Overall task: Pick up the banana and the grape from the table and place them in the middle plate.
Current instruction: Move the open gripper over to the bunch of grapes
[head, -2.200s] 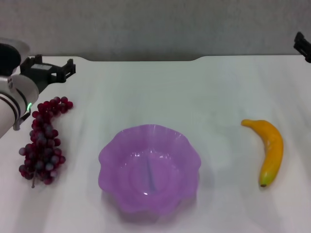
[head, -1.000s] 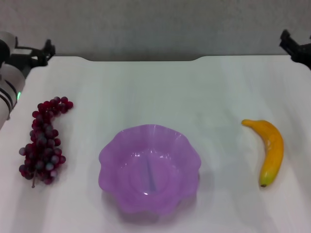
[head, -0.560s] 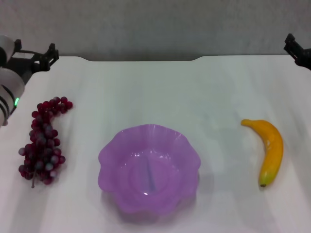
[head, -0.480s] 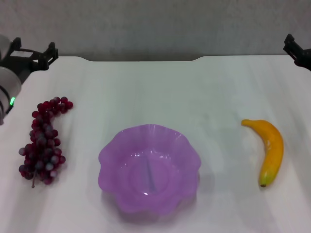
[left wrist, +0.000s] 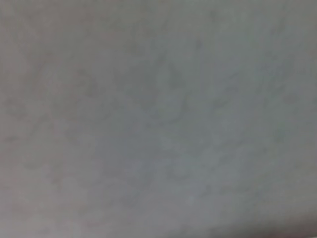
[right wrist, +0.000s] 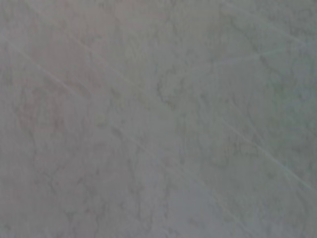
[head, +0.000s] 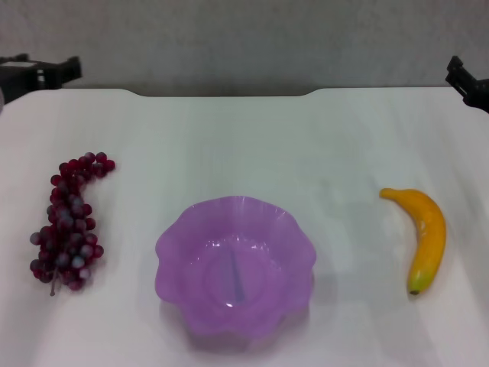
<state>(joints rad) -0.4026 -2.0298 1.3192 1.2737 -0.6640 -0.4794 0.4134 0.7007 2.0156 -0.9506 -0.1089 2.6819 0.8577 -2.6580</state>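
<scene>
The grape [head: 67,220], a long bunch of dark red-purple berries, lies on the white table [head: 244,145] at the left. The banana [head: 422,235], yellow-orange with a dark tip, lies at the right. The middle plate [head: 177,243], a lilac scalloped bowl, stands between them near the front and holds nothing. My left gripper [head: 46,71] is at the far left corner, well behind the grape. My right gripper [head: 464,78] is at the far right edge, well behind the banana. Neither touches anything. Both wrist views show only a grey surface.
A grey wall [head: 244,38] runs behind the table's notched far edge [head: 229,93]. Bare tabletop lies between the plate and each fruit.
My left arm has drawn back up and to the left, away from the grape, until only its dark end shows at the corner. The right gripper stays at the far right edge. Fruit and plate have not moved.
</scene>
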